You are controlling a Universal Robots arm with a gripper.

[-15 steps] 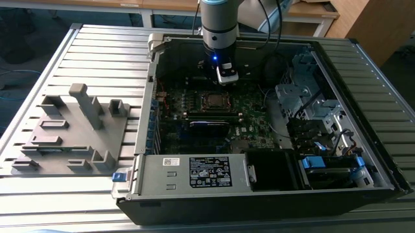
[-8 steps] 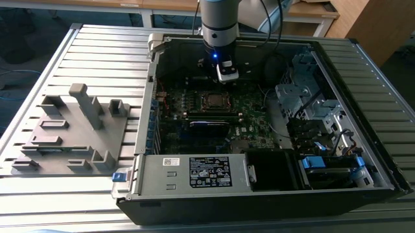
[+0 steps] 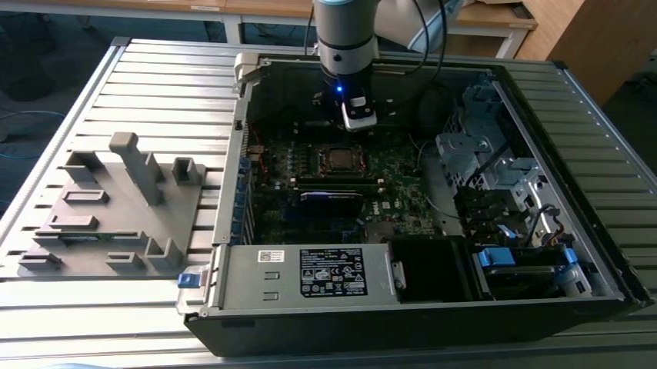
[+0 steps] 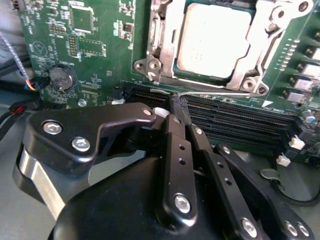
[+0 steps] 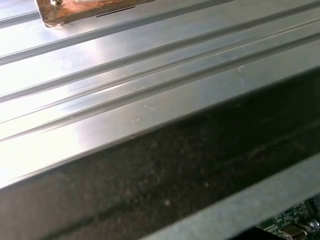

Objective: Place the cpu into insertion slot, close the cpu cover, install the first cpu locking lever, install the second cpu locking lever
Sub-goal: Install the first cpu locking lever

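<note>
The cpu (image 4: 212,42), a silver-grey square, lies seated in the motherboard socket, so the insertion slot is hidden beneath it. The cpu cover (image 4: 267,42), a silvery frame, lies flat around the chip's edges. A thin wire locking lever (image 4: 220,93) runs along the socket's side nearest my fingers. My gripper (image 4: 179,106) is shut, and its black tips are right at that wire, beside the socket. In the exterior view the gripper (image 3: 356,119) hangs inside the open computer case just behind the socket (image 3: 339,157).
Long black memory slots (image 4: 240,120) run beside the fingertips, with a coin battery (image 4: 61,77) nearby. The case (image 3: 575,231) holds drive cages (image 3: 482,161) at the exterior view's right and a power supply (image 3: 308,273) in front. A grey fixture plate (image 3: 113,207) lies on the slatted table.
</note>
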